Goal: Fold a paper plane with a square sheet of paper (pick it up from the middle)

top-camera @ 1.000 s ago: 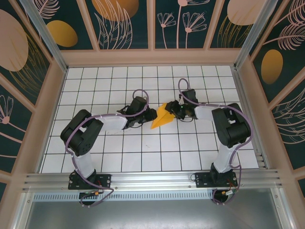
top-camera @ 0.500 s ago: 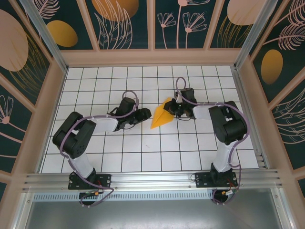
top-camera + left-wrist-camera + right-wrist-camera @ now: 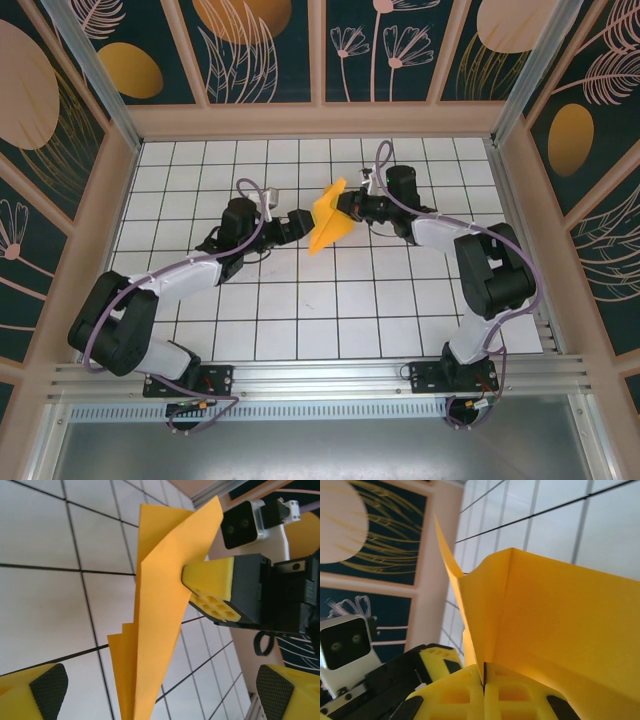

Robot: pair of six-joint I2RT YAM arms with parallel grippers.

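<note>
The paper plane [image 3: 328, 215] is a folded orange-yellow dart held up off the white grid table [image 3: 300, 320], near its middle. My right gripper [image 3: 349, 208] is shut on its folded edge from the right. In the right wrist view the closed fingers [image 3: 465, 690] pinch the paper plane [image 3: 560, 620] at the crease. My left gripper [image 3: 303, 222] stands open just left of the dart. In the left wrist view the paper plane [image 3: 160, 620] hangs point-down between the left gripper's [image 3: 162, 686] spread pads, touching neither, with the right gripper's fingers [image 3: 210, 580] clamped on it.
Wooden walls with painted dark panels [image 3: 265, 50] close in the table at the back and sides. An aluminium rail [image 3: 320, 378] runs along the near edge by both arm bases. The left gripper's body and camera [image 3: 345, 640] sit close beside the right gripper's fingers.
The right gripper has lifted the plane off the table and carried it back and slightly left. The left arm has risen, its open gripper following the plane.
</note>
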